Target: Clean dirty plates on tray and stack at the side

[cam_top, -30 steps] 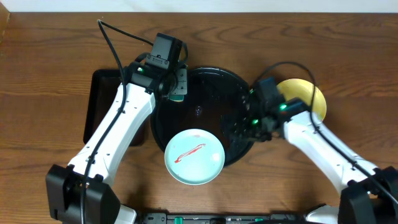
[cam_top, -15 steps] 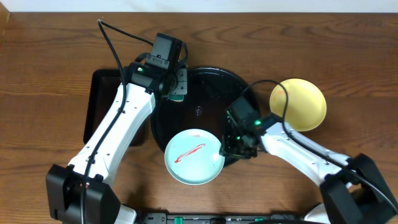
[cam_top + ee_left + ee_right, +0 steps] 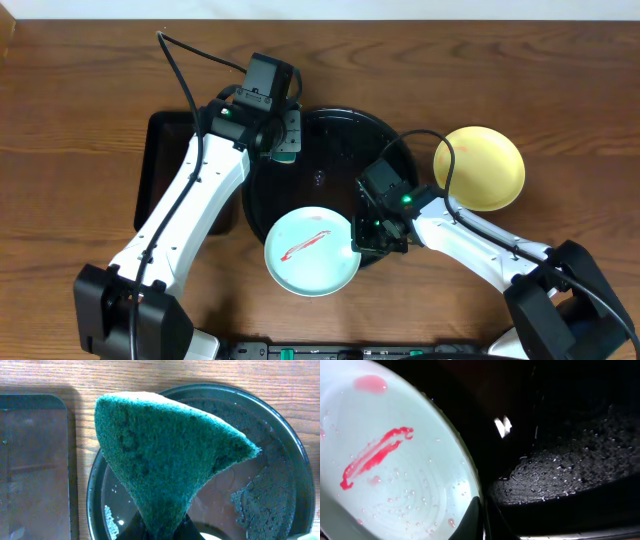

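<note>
A pale blue plate [image 3: 310, 250] with a red streak lies on the front rim of the round black tray [image 3: 340, 135], partly overhanging the table. My right gripper [image 3: 362, 238] is at the plate's right edge. In the right wrist view its fingers [image 3: 482, 520] are closed on the rim of the plate [image 3: 395, 460], with the wet tray [image 3: 570, 460] beside it. A yellow plate [image 3: 480, 168] sits on the wood to the right of the tray. My left gripper [image 3: 287, 140] is shut on a green sponge [image 3: 165, 455] above the tray's back left. Only one blue plate shows.
A smaller rectangular black tray [image 3: 165, 170] lies left of the round tray and also shows in the left wrist view [image 3: 30, 460]. The round tray's floor [image 3: 280, 435] is wet with patches of foam. Brown wood tabletop [image 3: 560, 80] surrounds everything.
My right arm has moved down and frontward, from over the tray's right side to the blue plate's right rim. The left arm and sponge have not moved.
</note>
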`<state>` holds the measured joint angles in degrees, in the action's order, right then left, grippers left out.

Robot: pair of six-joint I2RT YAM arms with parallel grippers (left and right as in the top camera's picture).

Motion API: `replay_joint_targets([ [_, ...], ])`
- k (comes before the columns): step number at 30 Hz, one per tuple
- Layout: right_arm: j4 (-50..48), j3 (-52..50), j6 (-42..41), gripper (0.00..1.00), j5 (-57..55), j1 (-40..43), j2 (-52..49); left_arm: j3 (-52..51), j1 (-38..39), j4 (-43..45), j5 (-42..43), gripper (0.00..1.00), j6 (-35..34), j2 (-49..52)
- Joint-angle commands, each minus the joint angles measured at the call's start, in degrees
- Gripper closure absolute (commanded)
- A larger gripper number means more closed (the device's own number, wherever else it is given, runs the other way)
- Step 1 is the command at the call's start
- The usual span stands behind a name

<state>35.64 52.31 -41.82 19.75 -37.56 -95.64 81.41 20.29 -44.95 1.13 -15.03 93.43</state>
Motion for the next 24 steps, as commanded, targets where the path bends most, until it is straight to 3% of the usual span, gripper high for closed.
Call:
replay_joint_targets([
  [1, -0.07, 2.32, 2.73, 0.99, -3.74, 1.20, 0.39, 0.20, -0.35, 0.02, -0.70, 0.93, -0.26, 0.57],
  [12, -3.76, 9.18, 12.41, 0.99, -21.59, 3.41, 0.07, 0.20, -0.35, 0.02, -0.70, 0.93, -0.28, 0.57],
  [19, -8.13, 9.20, 18.73, 0.98, -21.03, 5.53, -5.49, 0.20, -0.35, 0.02, -0.70, 0.93, -0.28, 0.57],
  [22, -10.14, 9.25, 20.26, 0.94, -19.37, 7.52, -5.75, 0.20, -0.35, 0.04, -0.70, 0.93, -0.28, 0.57],
  [23, -10.75, 9.46, 20.26, 0.90, -19.08, 8.22, -5.75, 0.20, -0.35, 0.04, -0.70, 0.93, -0.28, 0.57],
  [24, -11.10, 9.97, 20.22, 0.80, -18.78, 9.01, -5.75, 0.20, -0.35, 0.07, -0.70, 0.93, -0.28, 0.57],
])
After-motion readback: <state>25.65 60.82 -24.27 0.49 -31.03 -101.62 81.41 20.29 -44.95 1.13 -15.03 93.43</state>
